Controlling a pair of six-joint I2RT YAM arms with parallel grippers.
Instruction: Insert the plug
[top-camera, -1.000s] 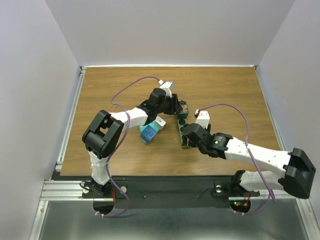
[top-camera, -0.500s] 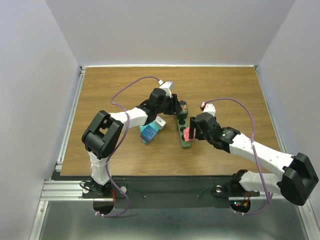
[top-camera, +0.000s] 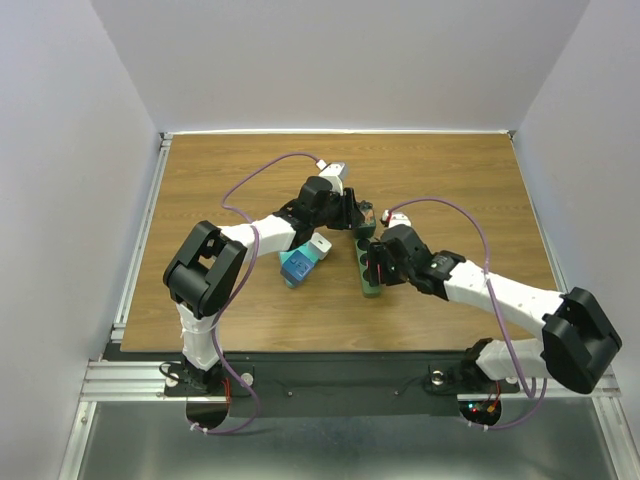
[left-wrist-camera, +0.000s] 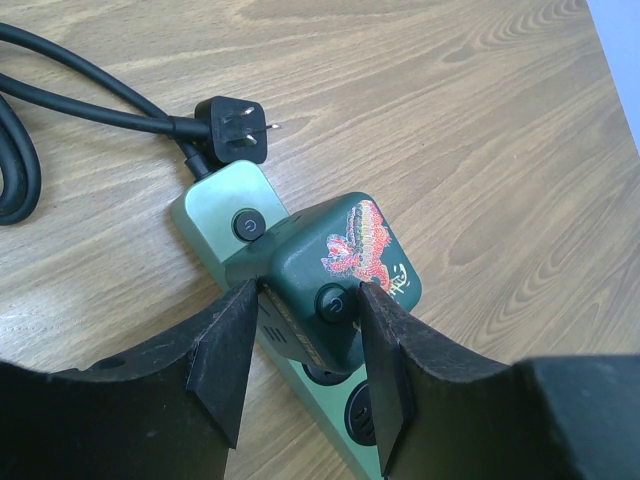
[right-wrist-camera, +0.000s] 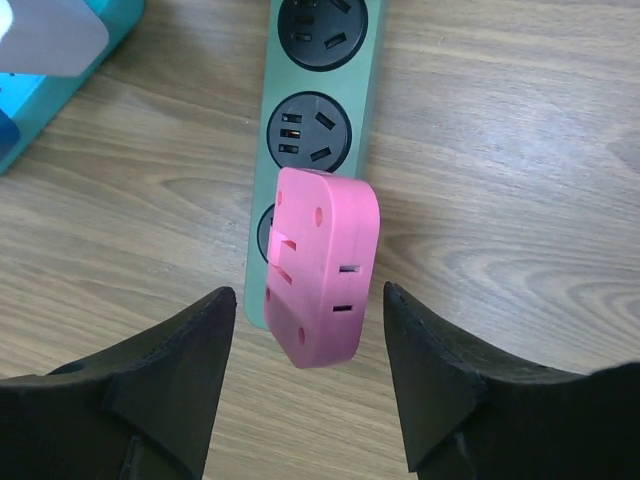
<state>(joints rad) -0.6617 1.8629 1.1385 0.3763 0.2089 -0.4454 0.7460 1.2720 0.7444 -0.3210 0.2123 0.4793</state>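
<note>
Your right hand (right-wrist-camera: 308, 293) is spread, fingers clear on both sides of the pink plug (right-wrist-camera: 320, 265), which stands on the green power strip (right-wrist-camera: 320, 80). Your left hand (left-wrist-camera: 310, 293) pinches the dark green adapter (left-wrist-camera: 350, 250).

My right gripper (right-wrist-camera: 308, 295) stands with its jaws apart. Both black fingers (right-wrist-camera: 165, 375) clear the pink plug adapter (right-wrist-camera: 318, 265) between them, with a gap on each side. The adapter sits over one socket of the green power strip (right-wrist-camera: 366, 110), skewed to its length. Two sockets (right-wrist-camera: 306, 132) beyond show uncovered. A teal box (right-wrist-camera: 40, 105) lies upper left on the wooden table (right-wrist-camera: 500, 150).
</note>
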